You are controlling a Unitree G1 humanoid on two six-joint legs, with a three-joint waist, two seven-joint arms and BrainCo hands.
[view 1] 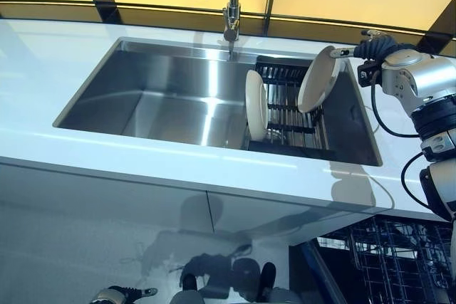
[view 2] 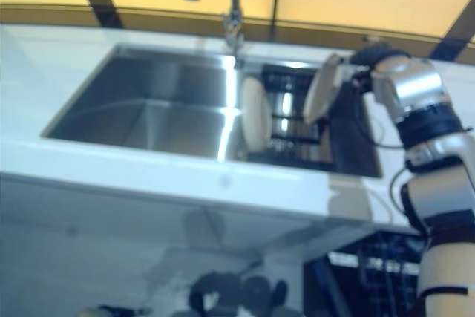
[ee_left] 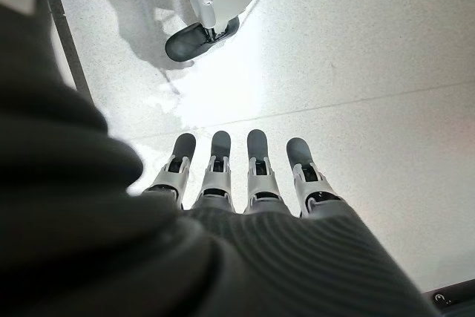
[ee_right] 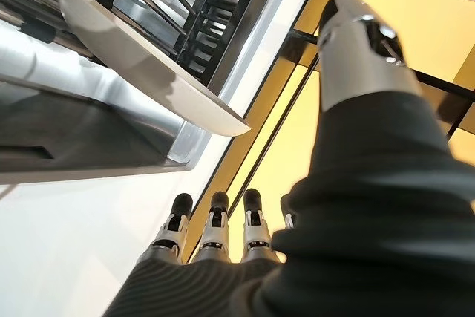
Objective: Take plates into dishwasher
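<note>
Two white plates are in the black dish rack (view 1: 288, 115) at the right end of the steel sink (view 1: 164, 97). One plate (view 1: 256, 105) stands upright on its edge. The other plate (view 1: 318, 78) tilts to the right, its top rim next to my right hand (view 1: 374, 48). In the right wrist view that hand's fingers (ee_right: 215, 228) are straight and its thumb (ee_right: 360, 50) is spread; the plate's rim (ee_right: 156, 72) lies apart from them, and I cannot tell if anything touches it. My left hand (ee_left: 256, 172) hangs low over the floor, open and holding nothing.
A tall faucet (view 1: 231, 5) rises behind the sink. White counter (view 1: 142, 154) runs along the front. The open dishwasher's dark wire rack (view 1: 388, 254) shows at the lower right, below the counter edge.
</note>
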